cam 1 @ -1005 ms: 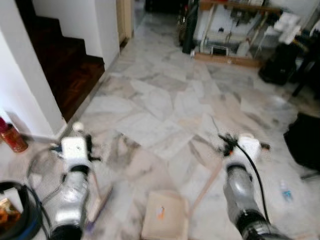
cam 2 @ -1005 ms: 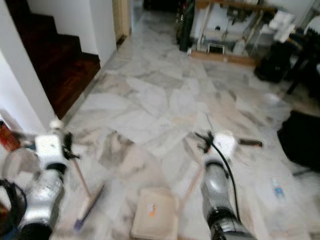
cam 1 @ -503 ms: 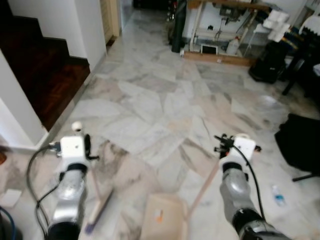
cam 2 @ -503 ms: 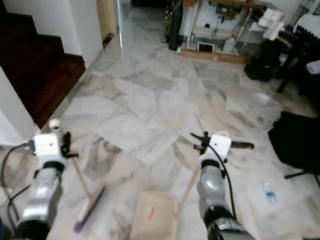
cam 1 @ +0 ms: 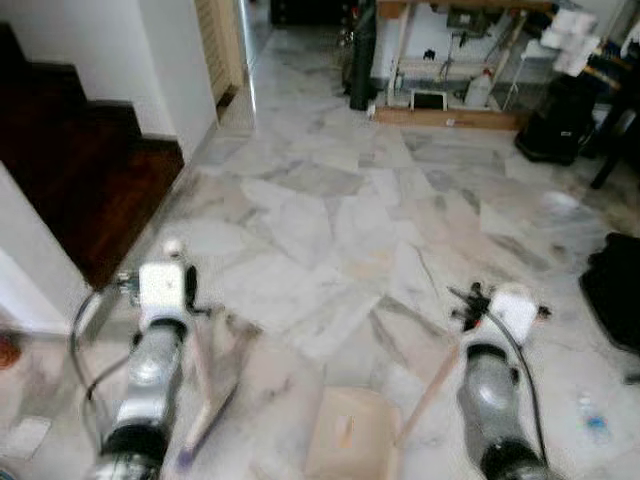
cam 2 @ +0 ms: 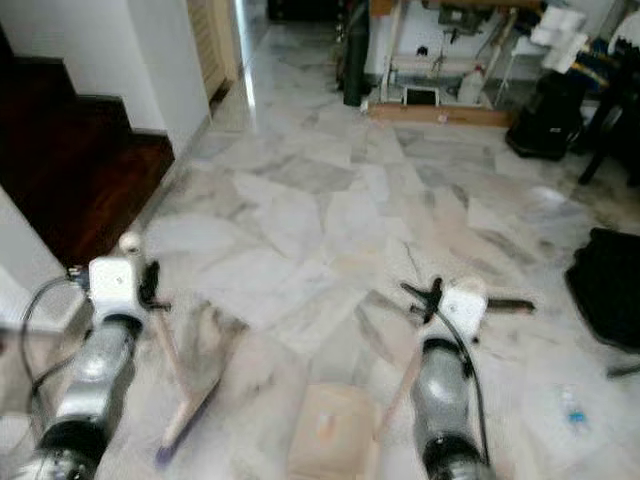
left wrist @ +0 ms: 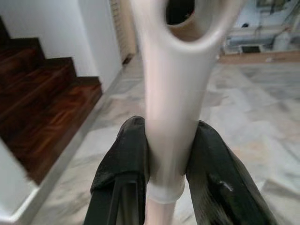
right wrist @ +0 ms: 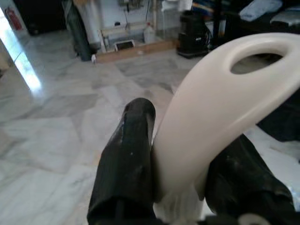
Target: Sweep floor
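My left gripper is shut on the white plastic top of the broom handle. In the eye views the left gripper is at lower left, and the wooden stick runs down from it to the brush head on the marble floor. My right gripper is shut on the white looped grip of the dustpan handle. From the right gripper a wooden stick slants down to the beige dustpan, which rests on the floor between my arms.
Dark wooden stairs and a white wall corner stand on the left. A wooden rack and black bags are at the back. Another black bag and a small bottle lie to the right.
The camera has moved, so the whole scene has shifted; the red can at lower left has almost left the picture, and the dark bin is gone. Both grippers keep their hold on the handles.
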`<state>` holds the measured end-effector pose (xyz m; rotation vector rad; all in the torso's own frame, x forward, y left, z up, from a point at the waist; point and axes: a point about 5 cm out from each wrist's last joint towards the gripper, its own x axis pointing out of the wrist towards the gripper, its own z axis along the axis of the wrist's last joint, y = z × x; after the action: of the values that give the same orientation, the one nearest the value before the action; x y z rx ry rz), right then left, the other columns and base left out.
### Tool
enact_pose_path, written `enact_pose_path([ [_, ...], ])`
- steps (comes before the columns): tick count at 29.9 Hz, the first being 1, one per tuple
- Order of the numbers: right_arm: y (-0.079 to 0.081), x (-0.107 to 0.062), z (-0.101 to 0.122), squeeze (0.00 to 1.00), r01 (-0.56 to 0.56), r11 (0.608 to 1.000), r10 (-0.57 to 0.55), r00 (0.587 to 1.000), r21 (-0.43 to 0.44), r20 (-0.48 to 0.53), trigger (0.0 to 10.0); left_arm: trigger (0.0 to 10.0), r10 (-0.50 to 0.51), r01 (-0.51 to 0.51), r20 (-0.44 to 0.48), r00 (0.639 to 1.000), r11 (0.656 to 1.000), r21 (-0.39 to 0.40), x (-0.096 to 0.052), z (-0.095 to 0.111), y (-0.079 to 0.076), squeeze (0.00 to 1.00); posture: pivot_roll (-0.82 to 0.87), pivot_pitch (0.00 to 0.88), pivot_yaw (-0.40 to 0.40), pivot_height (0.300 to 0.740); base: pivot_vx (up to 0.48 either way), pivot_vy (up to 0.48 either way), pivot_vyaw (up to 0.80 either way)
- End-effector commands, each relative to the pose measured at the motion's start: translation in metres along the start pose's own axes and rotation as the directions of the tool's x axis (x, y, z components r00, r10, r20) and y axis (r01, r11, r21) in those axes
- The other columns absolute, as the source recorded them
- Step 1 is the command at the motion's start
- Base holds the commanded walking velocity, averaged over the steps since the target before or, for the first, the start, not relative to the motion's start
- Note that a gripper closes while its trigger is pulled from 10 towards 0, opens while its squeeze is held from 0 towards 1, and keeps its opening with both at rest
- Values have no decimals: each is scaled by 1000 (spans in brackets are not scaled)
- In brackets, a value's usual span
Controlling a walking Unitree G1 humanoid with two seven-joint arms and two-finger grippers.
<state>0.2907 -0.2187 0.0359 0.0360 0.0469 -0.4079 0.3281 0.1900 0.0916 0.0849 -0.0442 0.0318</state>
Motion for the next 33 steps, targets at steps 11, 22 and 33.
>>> enact_pose_path([
  [11, 25, 11, 34, 0, -69, 998, 69, 985, -5, 157, 10000, 10000, -29, 29, 48, 998, 999, -15, 22, 17, -8, 0, -31, 0, 30, 740, 393, 0, 0],
  [22, 9, 11, 37, 0, -16, 1000, 19, 983, -13, 184, 10000, 10000, -79, 80, 48, 996, 996, -27, 27, 18, -22, 0, -66, 0, 72, 740, 387, 0, 0],
  [33, -1, 6, 38, 0, 10, 1000, -6, 978, -17, 207, 10000, 10000, -68, 69, 61, 996, 997, -28, 27, 18, -18, 0, -59, 0, 40, 740, 384, 0, 0],
])
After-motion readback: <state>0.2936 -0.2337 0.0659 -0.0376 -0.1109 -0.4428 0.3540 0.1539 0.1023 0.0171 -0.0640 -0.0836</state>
